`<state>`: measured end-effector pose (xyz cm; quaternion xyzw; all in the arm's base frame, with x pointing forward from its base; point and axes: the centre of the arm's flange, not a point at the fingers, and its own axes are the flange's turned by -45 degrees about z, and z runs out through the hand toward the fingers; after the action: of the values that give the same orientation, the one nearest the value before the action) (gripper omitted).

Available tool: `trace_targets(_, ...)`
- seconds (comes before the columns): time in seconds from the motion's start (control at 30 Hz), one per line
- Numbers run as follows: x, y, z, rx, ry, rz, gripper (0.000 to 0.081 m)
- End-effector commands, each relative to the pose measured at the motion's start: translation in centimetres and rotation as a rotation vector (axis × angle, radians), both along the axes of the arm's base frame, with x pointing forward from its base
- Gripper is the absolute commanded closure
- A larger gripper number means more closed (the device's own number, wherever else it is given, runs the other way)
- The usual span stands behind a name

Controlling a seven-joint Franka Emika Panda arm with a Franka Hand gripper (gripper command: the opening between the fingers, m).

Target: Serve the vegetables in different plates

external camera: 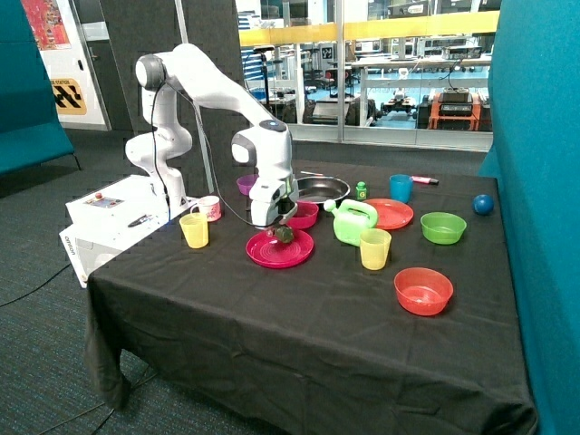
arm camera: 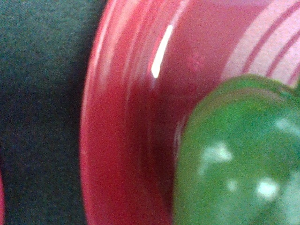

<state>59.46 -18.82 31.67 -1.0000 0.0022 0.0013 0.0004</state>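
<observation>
Gripper (external camera: 277, 227) low over magenta plate (external camera: 294, 255), green vegetable (external camera: 285, 234) on it. Finger state: cannot tell. Likely placing first vegetable; orange-red plate (external camera: 397, 215) awaits the next.

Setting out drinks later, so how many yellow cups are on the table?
2. One yellow cup stands near the table edge beside the white mug; the other yellow cup stands in front of the green watering can. None seems hidden.
</observation>
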Motion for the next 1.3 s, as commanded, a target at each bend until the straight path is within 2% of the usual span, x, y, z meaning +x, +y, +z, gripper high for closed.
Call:
trace_targets(0.0, -0.5, -0.8, 1.6, -0.0007, -0.0025, 0.004, 0.0000)
trace_targets(0.43, -0.9, -0.3, 4.8, -0.0007, -0.0025, 0.052, 0.0020)
trace_targets(0.83, -1.9, 1.4, 5.5, -0.0006, -0.0026, 0.108, 0.0016)
trace_targets(1.27, -1.5, 1.7, 6.2, -0.0006, -0.0026, 0.134, 0.0029)
